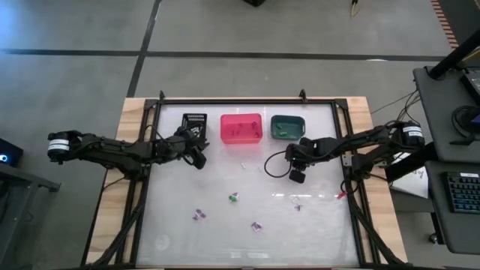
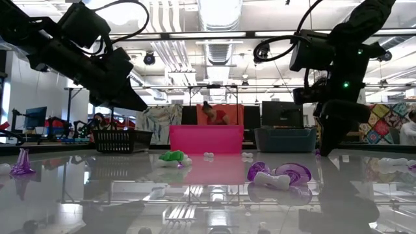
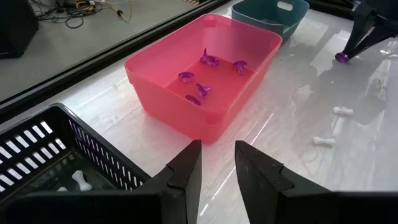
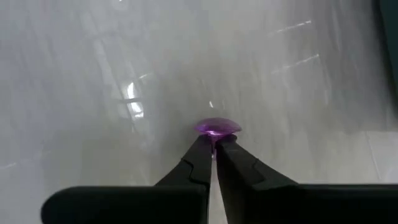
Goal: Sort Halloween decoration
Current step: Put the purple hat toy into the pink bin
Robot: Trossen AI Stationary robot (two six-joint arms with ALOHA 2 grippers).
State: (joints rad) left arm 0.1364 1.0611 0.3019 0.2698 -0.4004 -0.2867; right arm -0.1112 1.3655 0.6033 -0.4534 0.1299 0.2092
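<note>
Right pincer (image 4: 214,142) is pinched tight on a small purple trinket (image 4: 216,127), whose rounded cap shows just past the two closed fingertips; the white desk (image 4: 93,74) lies close beneath it. From above, this pincer (image 1: 298,177) hangs just in front of the teal bin (image 1: 287,126), toward the desk's right half, and the left wrist view catches the same purple piece (image 3: 341,57) at the tip of the far arm, down at the desk surface.

Left pincer (image 3: 217,155) holds nothing, its fingers parted by a narrow gap (bare desk shows between them). It sits by the near corner of the black slotted bin (image 3: 43,155), facing the pink bin (image 3: 205,118); in the high view it (image 1: 198,159) is just in front of the black bin (image 1: 195,124).

Five purple trinkets (image 3: 198,87) lie inside the pink bin. A white bone-shaped piece (image 3: 81,180) rests in the black bin, and green pieces (image 1: 280,130) show in the teal one.

On the open desk, two white bones (image 3: 333,124) lie in front of the pink and teal bins. Farther forward sits a green piece (image 1: 233,197) near the middle, with purple ones at (image 1: 199,215) and (image 1: 256,226), and another small purple and white cluster (image 1: 297,203) below the right pincer. The low view shows a purple cone-shaped piece (image 2: 23,162) at the far left and a purple ring with a white bone (image 2: 279,175) close to the camera.
</note>
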